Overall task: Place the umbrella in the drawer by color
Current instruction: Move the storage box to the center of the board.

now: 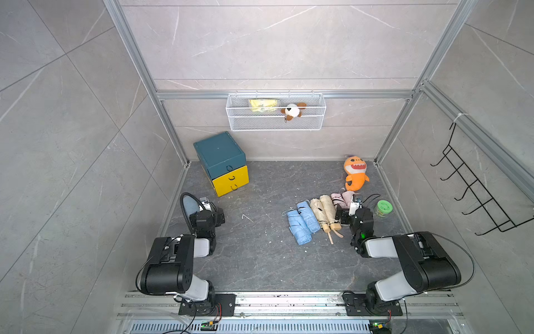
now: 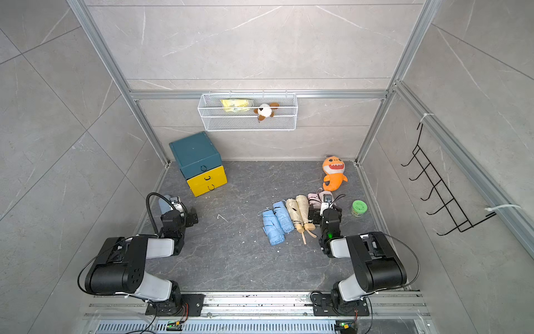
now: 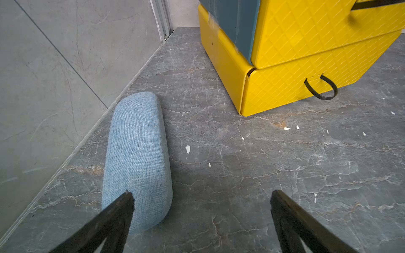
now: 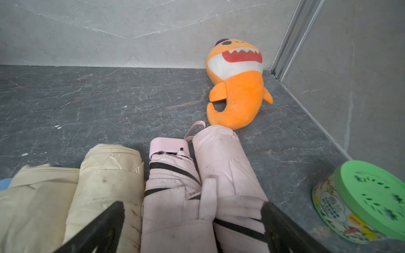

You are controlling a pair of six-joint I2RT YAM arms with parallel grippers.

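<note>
In both top views a small cabinet stands at the back left, with a teal top drawer (image 1: 228, 167) (image 2: 202, 167) and two yellow drawers (image 1: 231, 180) (image 2: 206, 180) under it, all closed. Folded umbrellas lie in a row right of centre: two light blue (image 1: 303, 222), two cream (image 1: 323, 212), two pink (image 1: 342, 198). My right gripper (image 4: 192, 206) is open and straddles the two pink umbrellas (image 4: 175, 197), one finger over the nearest cream umbrella (image 4: 105, 175). My left gripper (image 3: 202, 194) is open over bare floor, short of the lowest yellow drawer (image 3: 306, 87) with its black ring pull.
A light blue fabric case (image 3: 137, 157) lies by the left wall under my left finger. An orange shark plush (image 4: 236, 87) and a green-lidded jar (image 4: 368, 197) sit near the right wall. A wire basket (image 1: 276, 121) hangs on the back wall, a black hook rack (image 1: 476, 196) on the right.
</note>
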